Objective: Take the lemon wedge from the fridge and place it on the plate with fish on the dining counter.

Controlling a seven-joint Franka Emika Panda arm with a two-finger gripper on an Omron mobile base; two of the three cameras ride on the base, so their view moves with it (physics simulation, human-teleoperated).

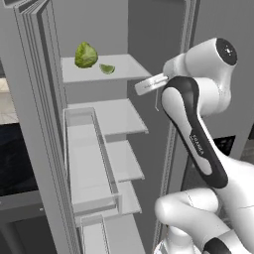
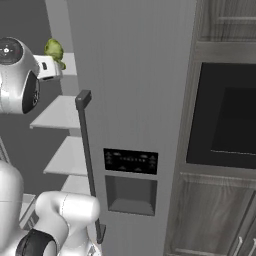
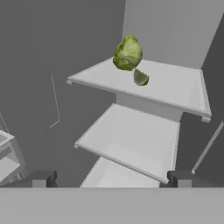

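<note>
The fridge (image 1: 34, 99) stands with its left door swung open, the door's clear bins (image 1: 92, 158) at the left and the pale grey shelves (image 1: 111, 116) stepping down beside them. On the top shelf (image 1: 124, 67), toward its far left part, sits a round leafy green ball (image 1: 86, 54), and the lemon wedge (image 1: 107, 69) lies just beside it on the right, slightly nearer. In the hand view the wedge (image 3: 140, 78) lies just below the green ball (image 3: 127, 53) on that same shelf.

The tool (image 3: 111, 178) is spread wide, its two dark fingertips (image 3: 40, 178) far apart at the bottom corners of the hand view, with nothing between them and nothing touched. It faces into the fridge, well apart from the wedge.

In the left base view the arm (image 1: 198, 134) rises from the lower right, bends at a white elbow, climbs along a dark-striped link and ends in a rounded wrist level with the top shelf, the white hand reaching left toward the shelf's near edge. Small white lettering runs along the dark stripe, too blurred to read.

In the right base view the fridge's closed right door (image 2: 135, 100) carries a dark vertical bar handle (image 2: 86, 150) and a dark dispenser panel (image 2: 130, 161); its markings cannot be read.
</note>
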